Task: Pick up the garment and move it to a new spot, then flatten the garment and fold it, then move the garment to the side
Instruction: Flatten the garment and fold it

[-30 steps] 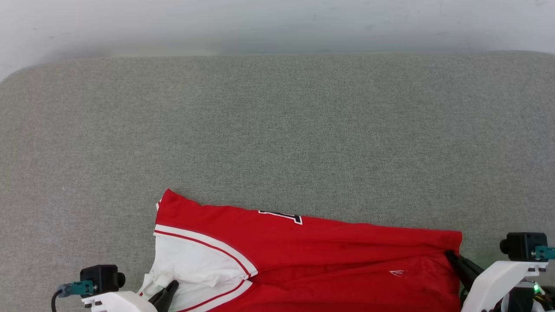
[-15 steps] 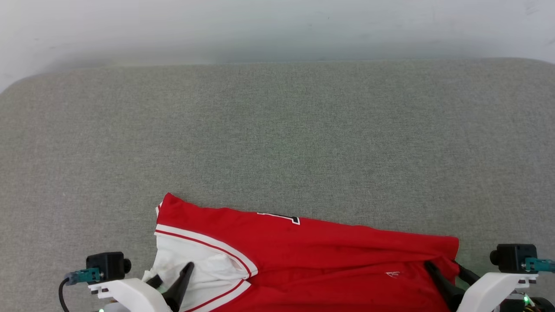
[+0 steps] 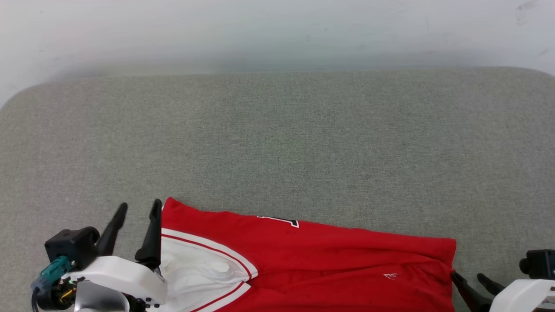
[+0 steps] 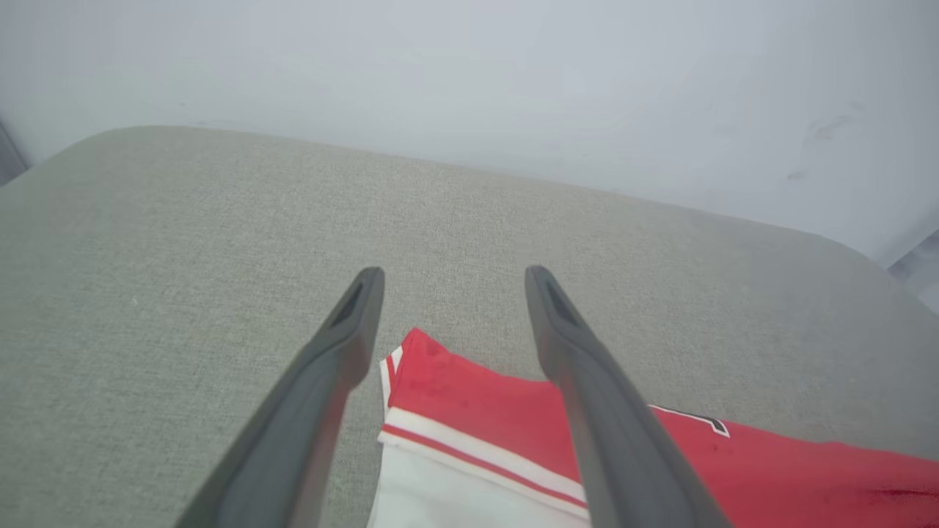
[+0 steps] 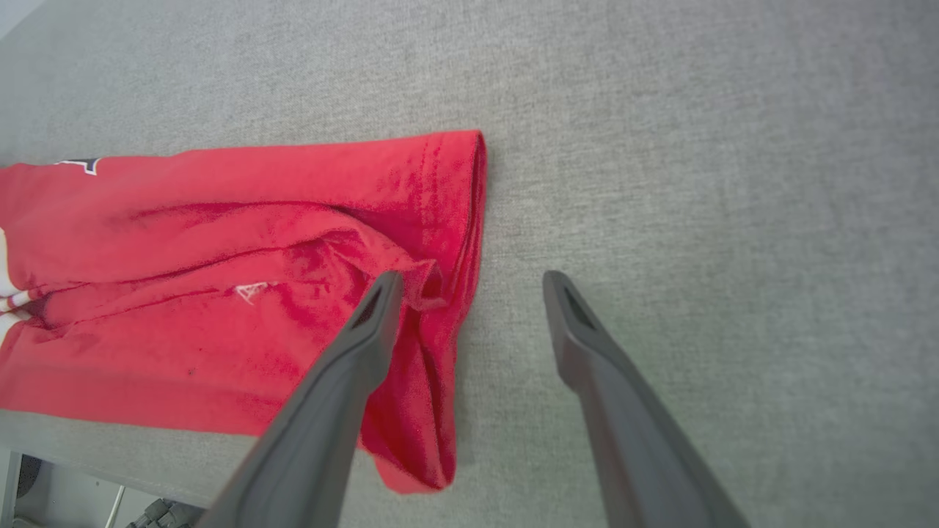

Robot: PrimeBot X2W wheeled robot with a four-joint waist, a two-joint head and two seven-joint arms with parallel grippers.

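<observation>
The red short-sleeved jersey shirt with white sleeves [image 3: 325,260] lay along the near edge of the grey fabric surface [image 3: 277,143], the left gripper [image 3: 140,204] and right gripper [image 3: 466,275] spread apart, empty, at its ends, so pinching both corners evenly seemed wisest.

White shell [image 3: 117,275], black camera [image 3: 71,247], teal plug [image 3: 52,268], dark jaws

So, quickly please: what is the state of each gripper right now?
Left gripper: open, holding nothing, at the sleeve end of the garment.
Right gripper: open, holding nothing, at the garment's other end.
</observation>
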